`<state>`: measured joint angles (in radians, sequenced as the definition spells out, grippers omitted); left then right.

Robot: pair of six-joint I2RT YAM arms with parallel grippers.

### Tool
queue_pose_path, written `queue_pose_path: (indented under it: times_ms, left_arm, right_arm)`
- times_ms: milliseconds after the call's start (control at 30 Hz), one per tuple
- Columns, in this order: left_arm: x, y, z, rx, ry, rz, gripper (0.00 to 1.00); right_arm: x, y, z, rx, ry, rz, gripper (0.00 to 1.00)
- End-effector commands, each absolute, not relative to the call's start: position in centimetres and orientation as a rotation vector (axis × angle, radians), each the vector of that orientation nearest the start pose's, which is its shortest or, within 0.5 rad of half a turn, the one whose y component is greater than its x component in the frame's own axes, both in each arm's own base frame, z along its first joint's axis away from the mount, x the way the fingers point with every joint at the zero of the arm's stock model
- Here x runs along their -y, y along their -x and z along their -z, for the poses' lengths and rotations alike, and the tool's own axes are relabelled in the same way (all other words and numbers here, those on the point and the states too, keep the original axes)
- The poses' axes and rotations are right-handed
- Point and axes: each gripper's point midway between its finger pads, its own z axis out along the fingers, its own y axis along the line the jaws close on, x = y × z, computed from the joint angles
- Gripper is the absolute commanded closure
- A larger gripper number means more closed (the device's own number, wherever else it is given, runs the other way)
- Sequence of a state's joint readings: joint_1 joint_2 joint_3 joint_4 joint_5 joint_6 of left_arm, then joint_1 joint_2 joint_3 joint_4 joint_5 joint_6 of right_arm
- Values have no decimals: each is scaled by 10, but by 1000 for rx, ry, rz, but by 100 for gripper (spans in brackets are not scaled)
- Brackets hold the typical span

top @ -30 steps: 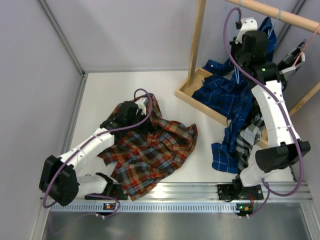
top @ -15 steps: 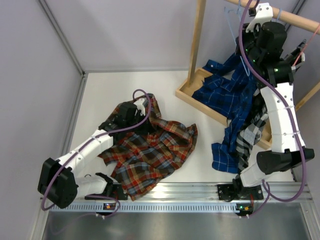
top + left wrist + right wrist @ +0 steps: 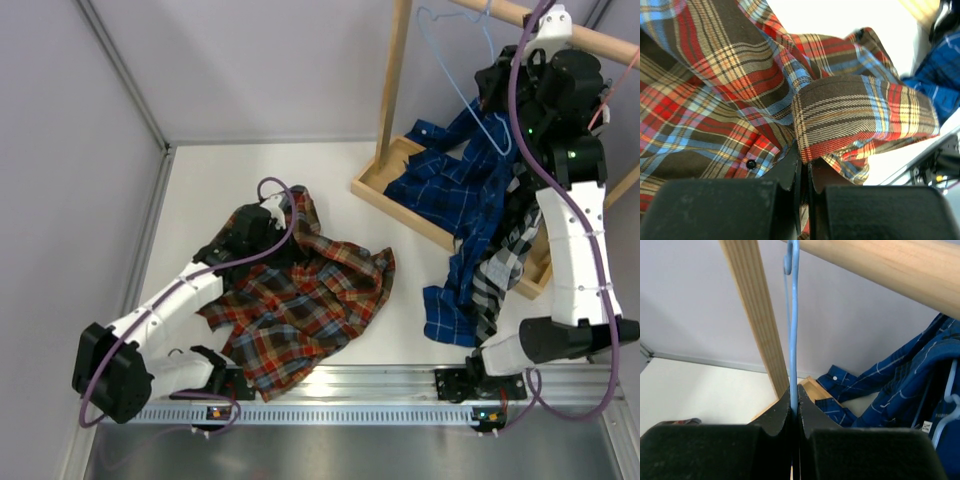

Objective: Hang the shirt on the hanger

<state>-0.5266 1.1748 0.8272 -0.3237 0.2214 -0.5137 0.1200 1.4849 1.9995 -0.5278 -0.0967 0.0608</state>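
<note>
The red, orange and brown plaid shirt point(image 3: 300, 300) lies crumpled on the white table, left of centre. My left gripper point(image 3: 268, 218) is at its upper middle, shut on a fold of the cloth. In the left wrist view the plaid shirt point(image 3: 740, 75) fills most of the frame, and a fold runs into the left gripper point(image 3: 804, 161). The light-blue wire hanger point(image 3: 488, 125) hangs in the air beside the wooden rack. My right gripper point(image 3: 497, 90) is shut on it. In the right wrist view the hanger point(image 3: 793, 315) rises straight out of the shut right gripper point(image 3: 794, 390), just under the rod.
A wooden rack stands at the back right, with its rod point(image 3: 570, 32), post point(image 3: 395, 80) and base frame point(image 3: 385, 190). A dark blue check shirt point(image 3: 450, 200) spills over the base. A black-and-white check shirt point(image 3: 495, 280) hangs beside my right arm. Walls close the left and back.
My right arm has stretched up and to the right, lifting the blue hanger up beside the rod. My left gripper has shifted slightly, still holding the plaid shirt.
</note>
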Motion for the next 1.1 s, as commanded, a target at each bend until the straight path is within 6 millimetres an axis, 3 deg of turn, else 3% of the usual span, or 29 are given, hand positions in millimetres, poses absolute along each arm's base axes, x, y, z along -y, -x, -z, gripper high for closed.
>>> queue_pose_path:
  times_ms: [0, 33, 100, 167, 200, 267, 300, 333, 400, 433, 500, 600, 733, 767, 833, 867, 1067]
  left_arm:
    - [214, -270, -174, -2273, -51, 766, 100]
    - [213, -272, -177, -2267, -26, 765, 100]
    - [211, -278, -185, -2245, 10, 745, 100]
    - [207, -284, -187, -2244, 50, 716, 100]
    - [207, -286, -190, -2238, 58, 712, 100]
    - [209, -293, -205, -2208, 56, 716, 100]
    - [209, -296, -204, -2218, 54, 700, 100]
    - [211, -302, -215, -2195, 49, 697, 100]
    - [210, -308, -219, -2197, 46, 670, 100]
    - [211, -310, -214, -2223, 32, 650, 100]
    - [214, -316, -224, -2213, 18, 662, 100]
    - [216, -321, -230, -2200, 11, 658, 100]
    - [217, -330, -242, -2179, -16, 641, 100]
    - [218, -332, -236, -2212, -24, 625, 100]
    - [222, -338, -247, -2201, -43, 630, 100]
    - [225, -339, -242, -2230, -52, 628, 100]
    - [236, -349, -251, -2248, -57, 651, 100]
  right_arm:
    - [-73, -378, -552, -1424, 163, -270, 100]
    - [-74, -378, -537, -1452, 168, -277, 100]
    - [-75, -358, -541, -1425, 187, -286, 100]
    - [-79, -350, -522, -1463, 208, -308, 100]
    - [-79, -333, -526, -1449, 208, -321, 100]
    - [-86, -320, -504, -1499, 243, -365, 100]
    - [-88, -300, -502, -1506, 254, -386, 100]
    - [-98, -293, -482, -1547, 300, -441, 100]
    - [-106, -260, -476, -1531, 352, -503, 100]
    - [-113, -255, -455, -1566, 379, -547, 100]
    - [-109, -229, -458, -1520, 380, -532, 100]
    - [-108, -210, -449, -1533, 383, -544, 100]
    - [-142, -171, -418, -1591, 587, -777, 100]
    - [-144, -166, -407, -1621, 605, -800, 100]
    - [-146, -161, -391, -1644, 609, -819, 100]
    - [-147, -159, -389, -1633, 619, -829, 100]
    - [-156, -148, -374, -1642, 626, -930, 100]
